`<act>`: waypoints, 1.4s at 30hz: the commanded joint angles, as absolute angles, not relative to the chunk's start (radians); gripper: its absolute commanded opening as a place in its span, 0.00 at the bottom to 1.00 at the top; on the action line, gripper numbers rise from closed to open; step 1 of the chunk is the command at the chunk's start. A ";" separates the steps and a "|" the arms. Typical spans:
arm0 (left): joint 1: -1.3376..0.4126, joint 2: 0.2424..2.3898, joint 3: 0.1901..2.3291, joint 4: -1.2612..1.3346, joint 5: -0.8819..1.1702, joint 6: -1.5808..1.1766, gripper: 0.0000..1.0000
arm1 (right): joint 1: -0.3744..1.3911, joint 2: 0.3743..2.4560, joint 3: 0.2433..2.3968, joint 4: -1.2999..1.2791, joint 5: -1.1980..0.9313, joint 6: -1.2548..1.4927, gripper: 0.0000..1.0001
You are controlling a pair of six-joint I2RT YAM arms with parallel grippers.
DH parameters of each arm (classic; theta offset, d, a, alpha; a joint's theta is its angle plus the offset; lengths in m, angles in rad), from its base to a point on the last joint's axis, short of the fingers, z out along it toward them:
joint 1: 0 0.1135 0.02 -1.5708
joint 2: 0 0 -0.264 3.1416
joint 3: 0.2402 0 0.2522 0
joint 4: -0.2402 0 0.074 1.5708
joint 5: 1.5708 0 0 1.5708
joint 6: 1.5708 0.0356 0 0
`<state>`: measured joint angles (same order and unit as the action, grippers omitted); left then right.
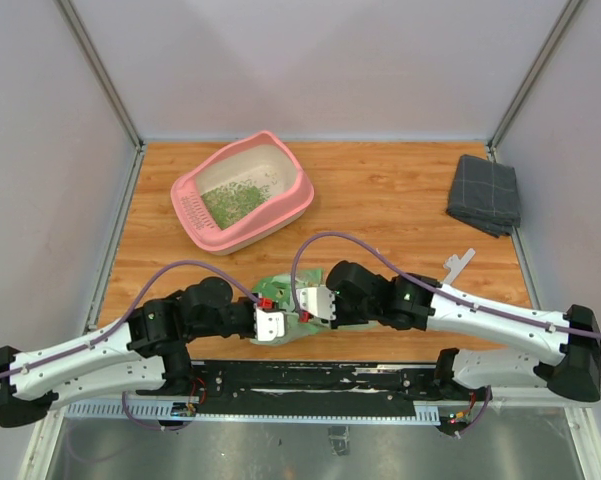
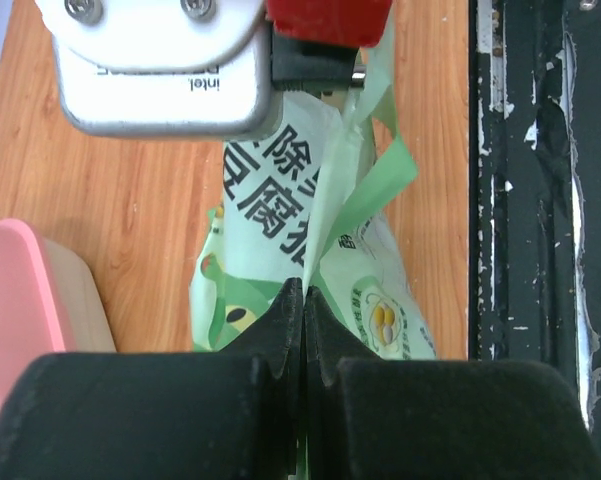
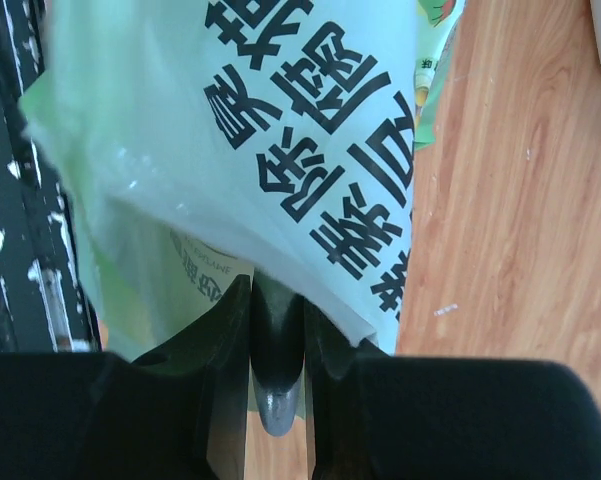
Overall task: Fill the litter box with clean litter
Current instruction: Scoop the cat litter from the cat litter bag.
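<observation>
The pink litter box (image 1: 242, 195) stands at the back left of the wooden table, with a thin layer of green clean litter (image 1: 230, 203) in it. Its pink corner (image 2: 20, 290) shows in the left wrist view. A light green printed bag (image 1: 277, 288) hangs between both arms near the front edge. My left gripper (image 1: 280, 318) is shut on a fold of the bag (image 2: 320, 200), its jaws pressed together (image 2: 305, 292). From the other side my right gripper (image 1: 305, 303) holds a dark grey tool with a metal tip at the bag (image 3: 280, 130).
A folded grey cloth (image 1: 485, 193) lies at the back right. A white scoop (image 1: 460, 264) rests on the table right of the arms. The black base rail (image 2: 530, 200) runs along the near edge, close beside the bag.
</observation>
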<state>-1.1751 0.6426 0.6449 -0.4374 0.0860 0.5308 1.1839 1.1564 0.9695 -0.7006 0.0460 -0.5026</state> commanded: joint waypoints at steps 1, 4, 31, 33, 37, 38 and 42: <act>-1.178 0.613 0.639 -0.309 0.128 0.550 0.00 | 1.170 1.142 0.856 -0.406 -0.060 -0.400 0.01; -1.179 0.619 0.637 -0.305 0.123 0.552 0.00 | 1.145 1.096 0.792 -0.318 -0.107 -0.354 0.01; -1.178 0.483 0.789 -0.775 -0.840 -1.120 0.47 | 1.089 0.982 0.935 -0.639 0.016 -0.422 0.01; -1.178 0.455 0.742 -0.818 -0.867 -1.191 0.41 | 1.089 1.010 0.962 -0.671 0.015 -0.431 0.01; -1.179 0.498 0.654 -0.898 -0.881 -1.342 0.39 | 1.096 1.066 1.003 -0.678 0.000 -0.431 0.01; -1.179 0.517 0.634 -0.899 -0.882 -1.375 0.35 | 1.102 1.079 1.007 -0.676 0.003 -0.432 0.01; -1.179 0.585 0.538 -0.906 -0.891 -1.556 0.38 | 1.131 1.131 1.023 -0.662 0.035 -0.445 0.01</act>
<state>-1.1751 0.5388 0.6094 -0.8448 -0.8169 -1.2846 1.1099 1.0962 0.9813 -0.6765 -0.0322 -0.4129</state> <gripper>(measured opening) 0.343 0.202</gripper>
